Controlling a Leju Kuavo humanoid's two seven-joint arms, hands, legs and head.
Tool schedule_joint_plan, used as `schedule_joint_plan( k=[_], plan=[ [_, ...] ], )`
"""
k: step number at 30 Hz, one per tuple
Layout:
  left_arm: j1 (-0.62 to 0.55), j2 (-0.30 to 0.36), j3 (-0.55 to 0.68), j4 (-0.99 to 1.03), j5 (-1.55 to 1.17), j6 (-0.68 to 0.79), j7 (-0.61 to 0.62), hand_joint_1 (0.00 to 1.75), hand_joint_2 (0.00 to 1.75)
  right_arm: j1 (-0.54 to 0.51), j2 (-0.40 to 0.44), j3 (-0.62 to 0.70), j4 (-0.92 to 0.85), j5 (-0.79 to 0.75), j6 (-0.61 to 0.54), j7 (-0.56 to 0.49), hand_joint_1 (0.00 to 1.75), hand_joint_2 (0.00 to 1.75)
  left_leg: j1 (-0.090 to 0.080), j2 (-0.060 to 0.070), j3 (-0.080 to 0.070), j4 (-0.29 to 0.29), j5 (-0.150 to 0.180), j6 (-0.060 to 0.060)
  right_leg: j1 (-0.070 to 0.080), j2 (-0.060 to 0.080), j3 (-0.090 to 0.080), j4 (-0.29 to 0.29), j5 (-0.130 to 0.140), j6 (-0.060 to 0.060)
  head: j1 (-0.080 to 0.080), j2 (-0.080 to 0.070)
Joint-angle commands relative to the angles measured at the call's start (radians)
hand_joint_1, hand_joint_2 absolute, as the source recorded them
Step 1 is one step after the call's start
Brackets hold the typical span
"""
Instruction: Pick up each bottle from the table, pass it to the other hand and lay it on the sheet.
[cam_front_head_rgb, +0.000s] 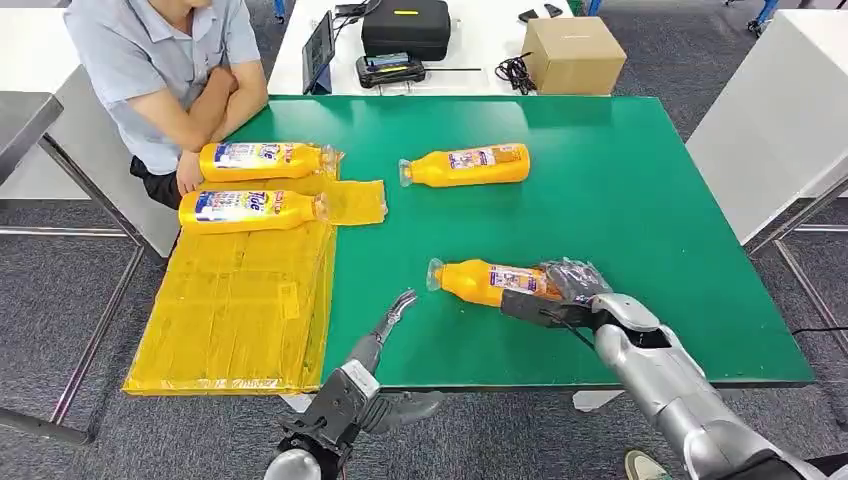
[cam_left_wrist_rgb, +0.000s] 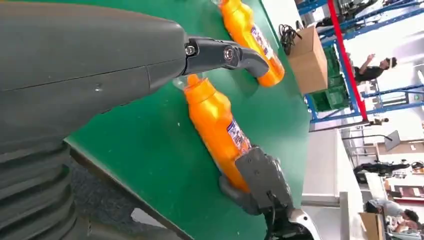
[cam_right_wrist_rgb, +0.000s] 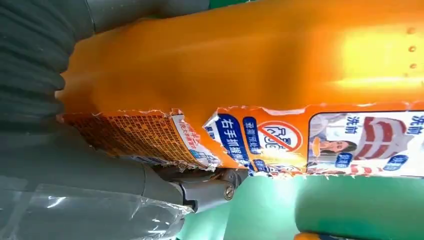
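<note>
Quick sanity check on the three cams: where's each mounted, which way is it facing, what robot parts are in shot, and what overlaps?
Head view: high on the body, looking forward and down at the green table; both arms, left hand, right hand on the near bottle.
Left wrist view: behind the left hand, facing across the table to the near bottle and right hand.
Right wrist view: behind the right hand, pressed close to the near bottle.
Shared: all three see the near bottle.

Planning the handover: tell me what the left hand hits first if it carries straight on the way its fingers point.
Probably nothing on the table; the left hand aims above the near bottle that the right hand grips, though depth is uncertain.
</note>
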Motion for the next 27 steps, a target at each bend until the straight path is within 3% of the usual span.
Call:
schedule_joint_plan(
  k=[1, 5, 11, 17, 21, 26, 27],
  plan=[
    [-0.046, -0.019, 0.067, 0.050, 0.058, 0.072, -0.060, 0.00, 1.75, 0.049, -0.022, -0.029, -0.027, -0.095, 0.006, -0.037, 1.75, 1.75, 0.002, -0.002, 0.003, 0.000, -0.001, -0.002, 0.002, -0.003, 0.004, -0.001, -0.001, -0.003, 0.000, 0.000],
    [-0.053, -0.093, 0.158, 0.082, 0.284, 0.114, -0.104, 0.00, 1.75, 0.094, 0.064, -0.140, -0.107, -0.202, -0.042, -0.105, 1.75, 1.75, 0.003, 0.000, 0.005, 0.000, -0.002, -0.003, 0.003, -0.001, 0.006, -0.001, -0.002, -0.004, 0.000, 0.000],
    [-0.064, -0.093, 0.209, 0.161, 0.652, -0.006, -0.149, 0.00, 1.75, 0.122, 0.210, -0.216, -0.307, -0.369, -0.014, -0.221, 1.75, 1.75, 0.001, 0.007, 0.002, 0.000, -0.002, -0.003, 0.001, 0.006, 0.001, 0.001, 0.000, -0.004, 0.000, 0.000],
    [-0.047, -0.100, 0.238, 0.130, 0.739, -0.021, -0.160, 0.00, 1.75, 0.129, 0.230, -0.208, -0.341, -0.407, 0.003, -0.242, 1.75, 1.75, 0.003, 0.001, 0.001, 0.000, -0.001, -0.002, 0.003, 0.000, 0.000, 0.000, -0.001, -0.002, 0.000, 0.000],
    [-0.058, -0.086, 0.221, 0.173, 0.800, -0.049, -0.152, 0.00, 1.75, 0.119, 0.255, -0.177, -0.371, -0.460, 0.033, -0.255, 1.75, 1.75, 0.003, 0.006, 0.003, 0.001, -0.003, -0.003, 0.003, 0.005, 0.002, 0.001, -0.002, -0.003, 0.000, 0.000],
    [-0.087, -0.079, 0.172, 0.183, 0.802, -0.090, -0.202, 0.00, 1.75, 0.044, 0.283, -0.113, -0.234, -0.517, 0.087, -0.233, 1.75, 1.75, 0.001, 0.004, 0.001, 0.000, -0.001, -0.003, 0.001, 0.003, 0.000, 0.001, 0.000, -0.003, 0.000, 0.000],
    [-0.094, -0.080, 0.176, 0.145, 0.754, -0.052, -0.283, 0.00, 1.75, 0.024, 0.288, -0.087, -0.178, -0.514, 0.098, -0.224, 1.75, 1.75, 0.001, 0.003, 0.000, 0.000, -0.001, -0.003, 0.001, 0.003, 0.000, 0.001, 0.000, -0.003, 0.000, 0.000]
  ],
)
